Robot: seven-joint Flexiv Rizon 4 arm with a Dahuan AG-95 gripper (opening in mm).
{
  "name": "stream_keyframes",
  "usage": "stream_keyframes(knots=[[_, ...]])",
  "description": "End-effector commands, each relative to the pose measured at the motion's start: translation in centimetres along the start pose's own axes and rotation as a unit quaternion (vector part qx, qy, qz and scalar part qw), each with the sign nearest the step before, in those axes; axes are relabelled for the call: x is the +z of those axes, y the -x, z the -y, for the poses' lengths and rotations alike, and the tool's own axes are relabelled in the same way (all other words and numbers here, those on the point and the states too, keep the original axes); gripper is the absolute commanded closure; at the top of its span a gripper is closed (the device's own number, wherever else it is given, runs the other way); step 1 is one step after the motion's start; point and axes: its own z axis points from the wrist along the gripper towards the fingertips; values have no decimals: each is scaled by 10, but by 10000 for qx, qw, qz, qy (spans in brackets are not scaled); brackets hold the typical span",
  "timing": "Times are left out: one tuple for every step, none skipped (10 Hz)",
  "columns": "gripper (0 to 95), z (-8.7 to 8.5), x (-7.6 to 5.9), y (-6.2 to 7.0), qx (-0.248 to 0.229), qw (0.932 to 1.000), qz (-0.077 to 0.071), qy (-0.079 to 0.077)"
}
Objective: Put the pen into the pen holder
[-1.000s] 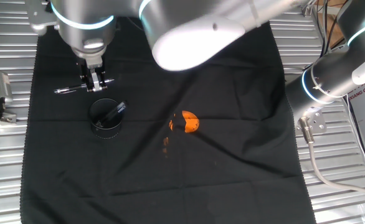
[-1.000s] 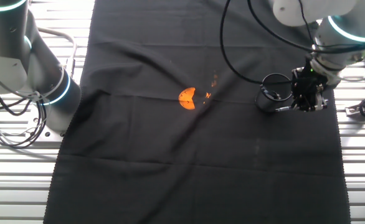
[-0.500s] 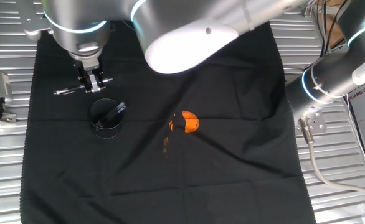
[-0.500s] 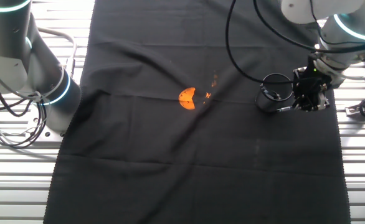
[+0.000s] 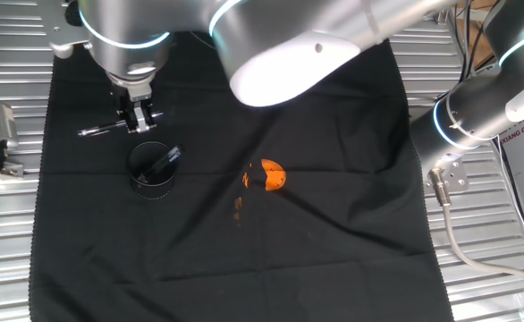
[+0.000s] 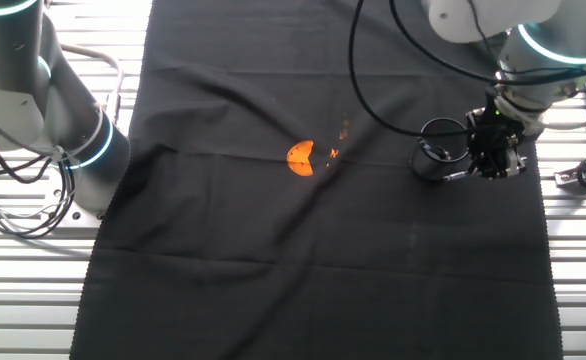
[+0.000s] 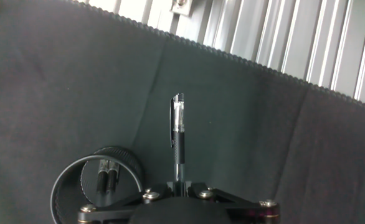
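Pen [image 7: 178,140] clamped crosswise in my gripper [image 5: 137,120], held well above the black cloth [image 5: 333,233] beside the pen holder [image 5: 151,172], which already has 2 dark sticks inside; I judge I should shift over its rim, tilt the pen upright, then release.

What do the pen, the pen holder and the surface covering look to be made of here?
The pen looks plastic: a clear section near the clip and a dark grip. The pen holder seems to be black metal mesh with a shiny rim, judging by its fine perforated wall. The black cloth is matte fabric, creased, with a zigzag-cut edge, laid over a ribbed metal table.
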Motion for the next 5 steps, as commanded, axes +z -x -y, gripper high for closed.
stream_keyframes(knots=[[950, 0, -1, -1, 14, 10000, 41, -3], [950, 0, -1, -1, 18, 10000, 26, 6], [950, 0, -1, -1, 23, 10000, 16, 14], [950, 0, -1, -1, 41, 10000, 20, 33], [950, 0, -1, -1, 58, 10000, 35, 54]])
